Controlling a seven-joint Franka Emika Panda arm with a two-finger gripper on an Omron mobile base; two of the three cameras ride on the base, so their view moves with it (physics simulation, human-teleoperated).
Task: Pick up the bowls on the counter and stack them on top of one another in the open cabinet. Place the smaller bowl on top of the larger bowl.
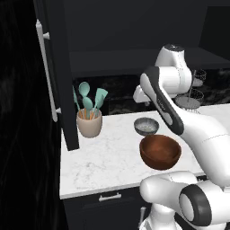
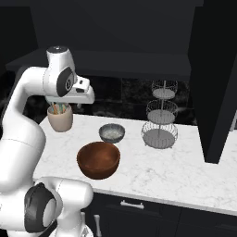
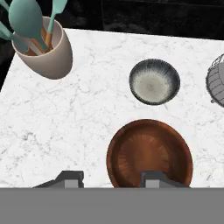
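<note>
Hand view looks down on the desk (image 3: 65,118): the gripper (image 3: 111,178) hangs above it with jaws partly spread and nothing between them. The brown bowl (image 3: 149,153) sits just ahead of the fingertips, its near rim by one tip, so it lies slightly to one side of the gripper's midline. The grey bowl (image 3: 154,82) rests beyond it, close but apart. Both are round, so no grasp axis matters; a rim pinch seems likely. The cabinet (image 1: 58,72) stands open above the desk.
</note>
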